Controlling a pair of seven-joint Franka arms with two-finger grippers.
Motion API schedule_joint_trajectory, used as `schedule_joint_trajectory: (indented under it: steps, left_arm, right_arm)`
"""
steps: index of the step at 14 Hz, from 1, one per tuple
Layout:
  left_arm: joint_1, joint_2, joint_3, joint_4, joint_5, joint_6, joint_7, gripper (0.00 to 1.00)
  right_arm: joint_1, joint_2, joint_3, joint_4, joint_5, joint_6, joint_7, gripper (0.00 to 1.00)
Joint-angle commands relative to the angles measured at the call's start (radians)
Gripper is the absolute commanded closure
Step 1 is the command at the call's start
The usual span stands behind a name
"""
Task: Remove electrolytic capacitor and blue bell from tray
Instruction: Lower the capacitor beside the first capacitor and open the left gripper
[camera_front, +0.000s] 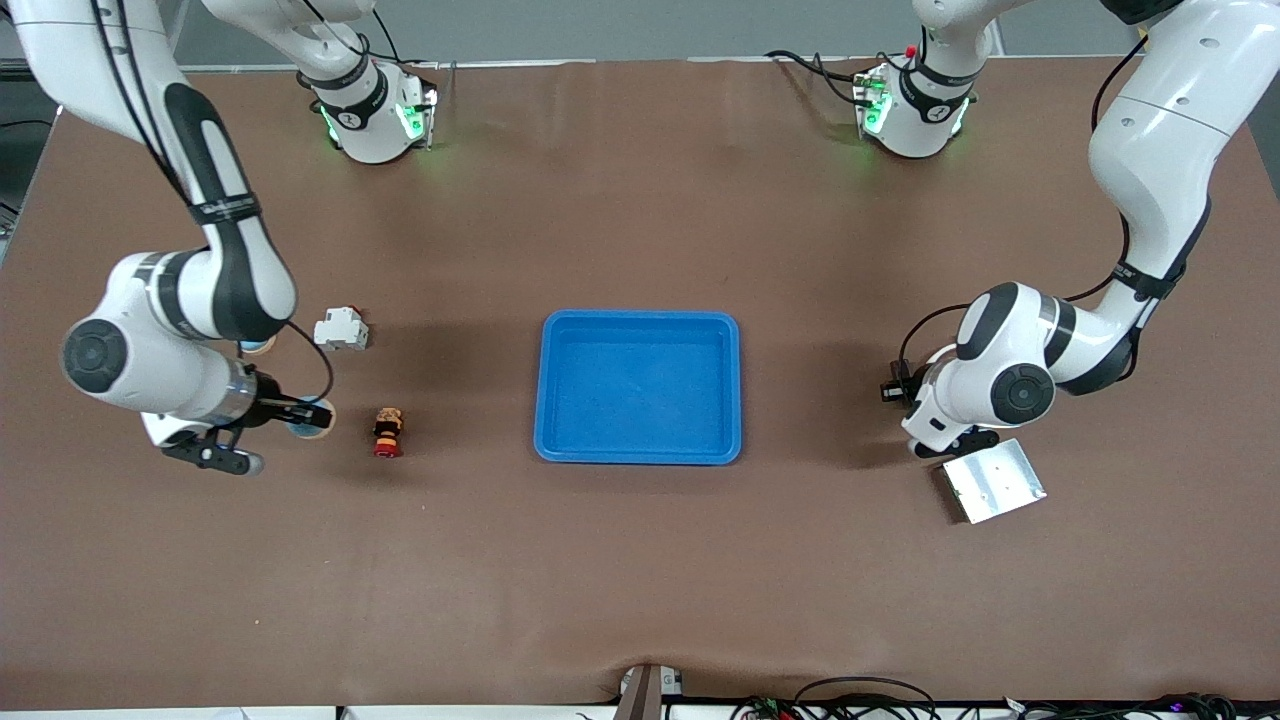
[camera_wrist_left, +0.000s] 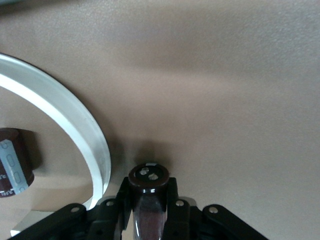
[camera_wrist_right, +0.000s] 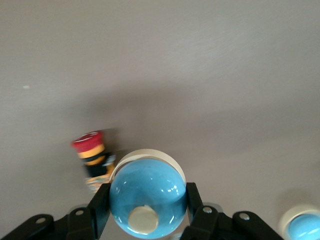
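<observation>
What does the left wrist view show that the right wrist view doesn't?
Only the left wrist view shows the left gripper shut on a dark capacitor, a white curved rim beside it, and a second capacitor at the picture's edge.

Only the right wrist view shows the right gripper shut on a blue bell, a red-ended striped toy next to it, and another blue bell.

Both share the brown table and dark gripper fingers closed on something.

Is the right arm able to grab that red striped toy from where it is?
Probably not yet: the right gripper is shut on a blue bell. The red striped toy lies beside it with bare table between, so only the full grip blocks it.
</observation>
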Motion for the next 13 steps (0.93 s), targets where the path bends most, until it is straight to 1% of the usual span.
schedule_joint_trajectory:
  steps: [1,3,8,11,13]
  left_arm:
    - [-0.015,0.013,0.003,0.025,0.027,-0.001,-0.046,1.00]
    - [-0.019,0.013,0.003,0.026,0.026,-0.001,-0.049,1.00]
    - [-0.036,0.035,0.003,0.052,0.027,-0.001,-0.078,1.00]
    - [-0.045,0.042,0.005,0.055,0.029,-0.001,-0.083,1.00]
    - [-0.047,0.044,0.014,0.055,0.033,-0.001,-0.083,1.00]
  right_arm:
    - [-0.062,-0.043,0.021,-0.092,-0.006,0.079,-0.094,1.00]
    - [-0.099,-0.040,0.023,-0.105,-0.003,0.105,-0.152,1.00]
    - [-0.120,-0.040,0.023,-0.134,0.001,0.128,-0.183,1.00]
    - [-0.136,-0.037,0.024,-0.189,0.001,0.200,-0.191,1.00]
    - [-0.134,-0.034,0.026,-0.201,0.001,0.225,-0.191,1.00]
